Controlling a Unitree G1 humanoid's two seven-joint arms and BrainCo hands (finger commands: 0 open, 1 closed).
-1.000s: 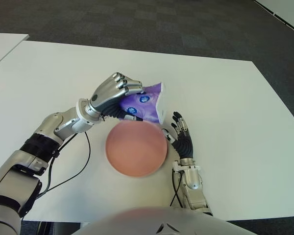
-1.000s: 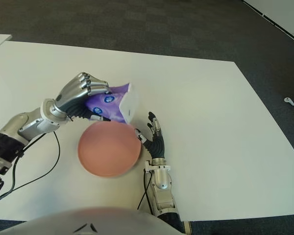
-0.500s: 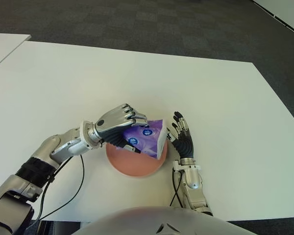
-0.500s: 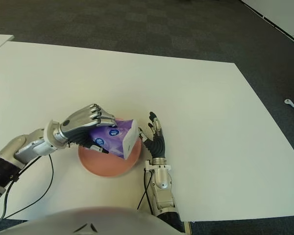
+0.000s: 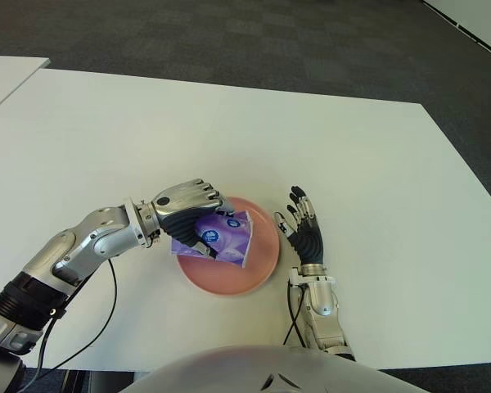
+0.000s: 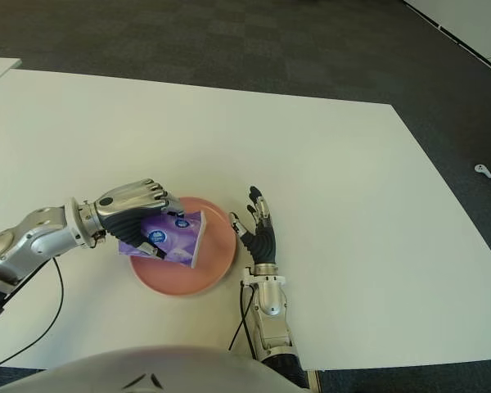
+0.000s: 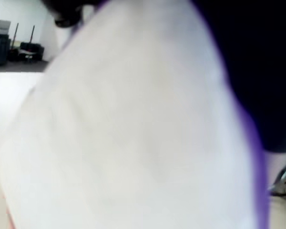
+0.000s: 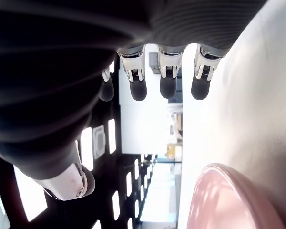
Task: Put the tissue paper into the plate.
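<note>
purple tissue paper pack (image 5: 215, 236) is gripped by the curled fingers of the left hand (image 5: 186, 205), held tilted over the left part of the pink plate (image 5: 262, 258). the right hand (image 5: 303, 231) is seen just right of the plate on the white surface (image 5: 376, 164), fingers spread, nothing held.

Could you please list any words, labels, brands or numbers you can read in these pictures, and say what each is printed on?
None can be read.
Tissue paper pack, held by the left hand over the plate: round blue-and-white marks, too small to read.
Right hand, beside the plate: no markings.
</note>
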